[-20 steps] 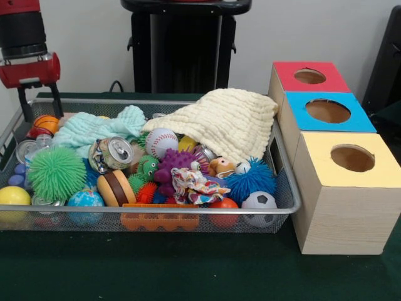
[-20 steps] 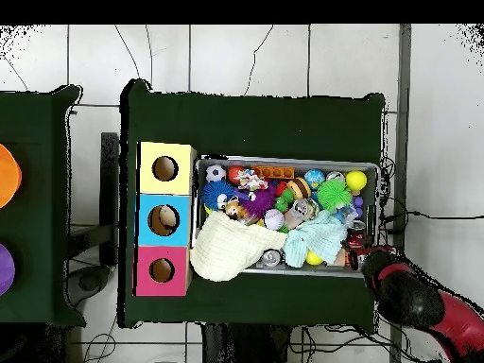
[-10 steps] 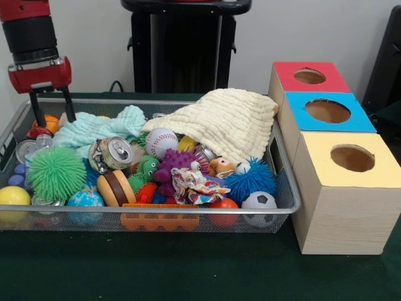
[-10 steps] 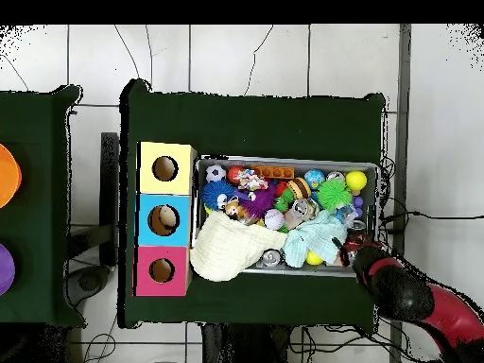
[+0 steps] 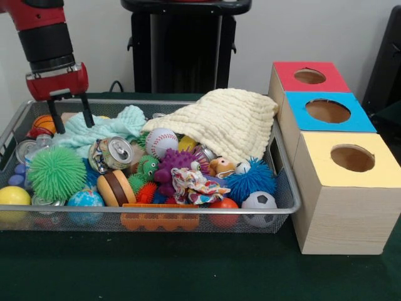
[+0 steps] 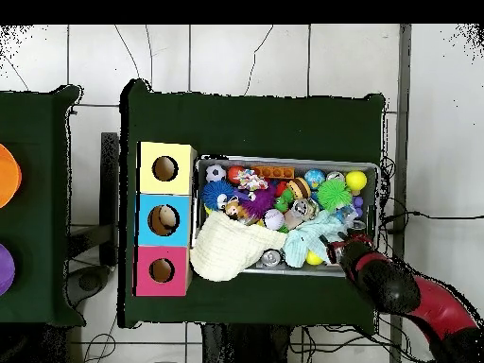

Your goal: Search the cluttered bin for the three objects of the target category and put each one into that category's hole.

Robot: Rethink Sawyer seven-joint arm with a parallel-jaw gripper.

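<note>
At the upper left of the front view, our red and black gripper (image 5: 71, 115) hangs over the far left corner of the silver wire-mesh bin (image 5: 285, 188). Its two thin black fingers (image 5: 56, 119) are spread apart and hold nothing; their tips sit just above the crumpled mint-green cloth (image 5: 100, 128), and we cannot tell if they touch it.

The bin looks full and unsorted: a fuzzy green spiky ball (image 5: 56, 172), a dented silver drinks can (image 5: 111, 153), a white baseball (image 5: 161, 142), and a cream knitted cloth (image 5: 219, 121) draped over the bin's right end.

At the right stand three wooden boxes with round holes, topped red (image 5: 310, 76), blue (image 5: 329, 111) and yellow (image 5: 351, 160). From overhead the blue box's hole may hold something. We judge the sorting barely begun.
</note>
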